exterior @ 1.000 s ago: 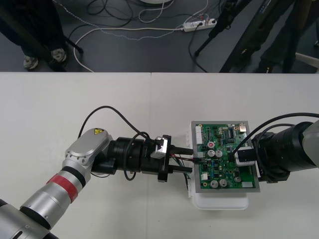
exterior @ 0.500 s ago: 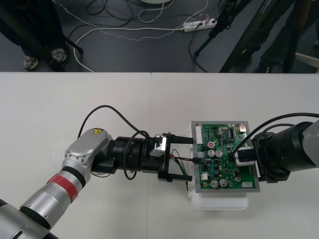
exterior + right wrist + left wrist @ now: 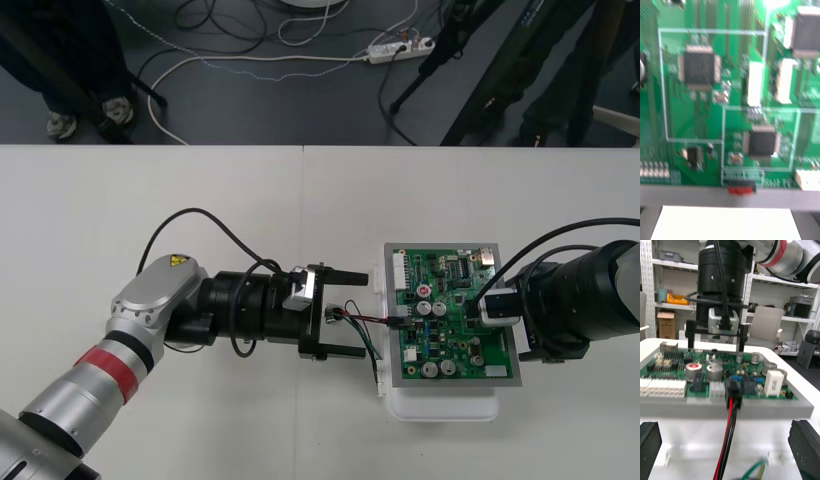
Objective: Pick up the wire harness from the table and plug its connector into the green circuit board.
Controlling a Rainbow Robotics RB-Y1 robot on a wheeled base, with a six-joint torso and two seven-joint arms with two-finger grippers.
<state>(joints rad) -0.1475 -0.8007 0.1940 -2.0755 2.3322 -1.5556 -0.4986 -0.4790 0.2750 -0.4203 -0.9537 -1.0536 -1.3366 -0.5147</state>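
The light table (image 3: 150,200) fills the lower two thirds of the front view. The left arm (image 3: 150,320) comes in from the lower left corner and reaches to the middle of the frame. The right arm (image 3: 590,300) enters from the right edge. Between them, right of centre, the green circuit board (image 3: 450,340) lies on its white base (image 3: 440,405). The left gripper (image 3: 352,312) stands just left of the board with its two fingers wide apart, and it grips nothing. The right gripper (image 3: 715,347) is just off the right side of the board. In the left wrist view its fingers (image 3: 690,338) stand apart, reach down toward the board's far edge and hold nothing. The wire harness (image 3: 365,318) lies between the left gripper and the board: red and black wires run to the board's left edge, and a green wire curls just below them. Its small black plug (image 3: 732,388) sits in the board at that edge.
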